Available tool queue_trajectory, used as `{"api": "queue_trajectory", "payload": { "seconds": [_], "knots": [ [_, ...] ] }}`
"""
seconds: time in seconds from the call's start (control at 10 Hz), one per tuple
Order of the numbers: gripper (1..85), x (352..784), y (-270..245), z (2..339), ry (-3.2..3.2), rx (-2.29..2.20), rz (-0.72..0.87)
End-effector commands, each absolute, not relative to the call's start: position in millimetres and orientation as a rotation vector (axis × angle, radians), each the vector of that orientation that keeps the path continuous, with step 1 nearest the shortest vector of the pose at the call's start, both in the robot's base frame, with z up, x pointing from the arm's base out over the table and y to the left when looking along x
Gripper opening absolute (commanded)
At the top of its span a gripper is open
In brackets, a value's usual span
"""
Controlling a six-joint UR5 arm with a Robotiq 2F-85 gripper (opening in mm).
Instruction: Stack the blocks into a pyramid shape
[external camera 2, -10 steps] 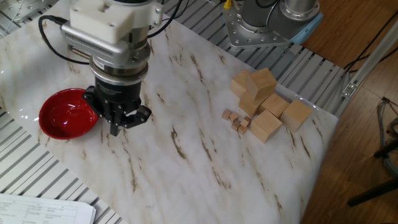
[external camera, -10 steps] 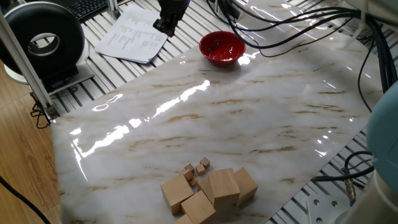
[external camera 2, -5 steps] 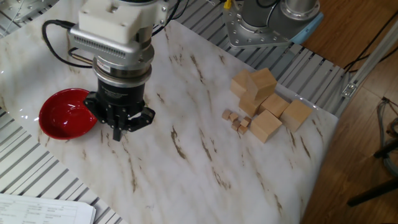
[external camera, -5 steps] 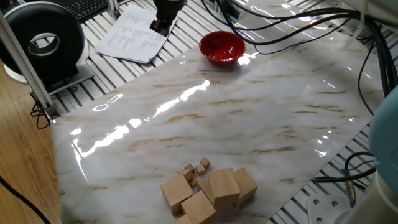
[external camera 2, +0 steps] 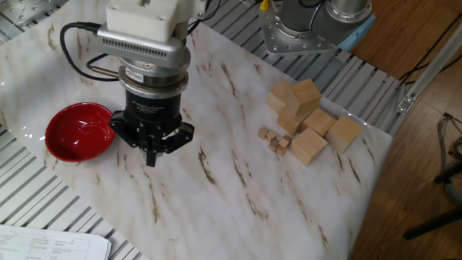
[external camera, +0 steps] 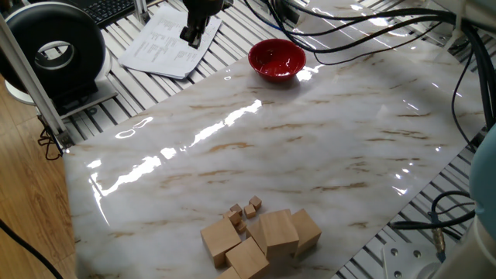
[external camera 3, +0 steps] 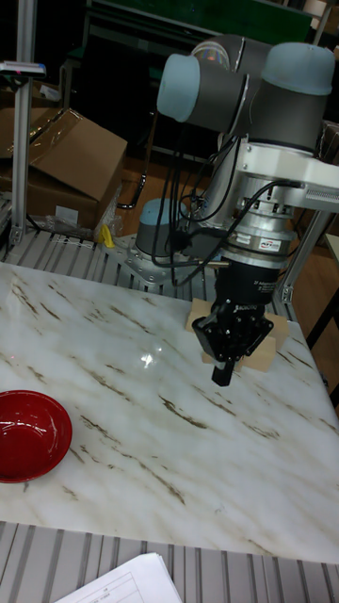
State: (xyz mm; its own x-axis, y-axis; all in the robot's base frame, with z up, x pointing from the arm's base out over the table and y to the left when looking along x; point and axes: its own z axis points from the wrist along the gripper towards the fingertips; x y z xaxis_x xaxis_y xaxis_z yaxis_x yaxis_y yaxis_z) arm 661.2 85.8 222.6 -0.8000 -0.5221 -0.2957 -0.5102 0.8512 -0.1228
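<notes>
**Blocks clustered at table edge, gripper empty above the marble**

Count: five large light-tan wooden cubes [external camera 2: 307, 115] visible in the other fixed view, bunched near one corner of the white marble-pattern tabletop [external camera 2: 216, 180]. One cube [external camera 2: 306, 94] sits on top of the others; the rest are on the table, touching or just beside each other. No stepped pyramid shape, just a loose heap. A sixth may be hidden behind the heap, can't tell.

One fixed view shows the same cluster [external camera: 263, 236] at the bottom edge; the nearest cube [external camera: 246, 261] is cut off by the frame, so the count there is unreliable.

About four tiny wooden cubes [external camera 2: 274, 139] lie just beside the big ones, on the side toward the table's middle. Too small to count firmly.

One glossy red bowl [external camera 2: 78, 132], well apart from the cubes, looks empty.

Black two-finger gripper [external camera 2: 151, 157] hangs over the table near the bowl, pointing down, holding nothing. Fingers appear pressed together into a single tip in both the other fixed view and the tall fixed view [external camera 3: 222, 374].

Tall fixed view: cubes [external camera 3: 268, 350] mostly hidden behind the gripper body, only tan slivers showing. In one fixed view the gripper [external camera: 191, 34] is small and dark at the top edge, over a white printed paper sheet [external camera: 165, 43]; jaws unreadable there.
</notes>
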Motion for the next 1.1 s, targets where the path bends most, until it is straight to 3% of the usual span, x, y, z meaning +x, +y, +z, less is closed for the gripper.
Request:
{"api": "queue_trajectory", "payload": {
  "seconds": [0.0, 0.6, 1.0],
  "knots": [
    [1.0, 658, 91, 222, 2.71, -0.809, -0.039],
    [1.0, 638, 111, 219, 2.82, -0.577, 0.101],
    [1.0, 646, 123, 209, 2.817, -0.48, 0.089]
  ]
}}
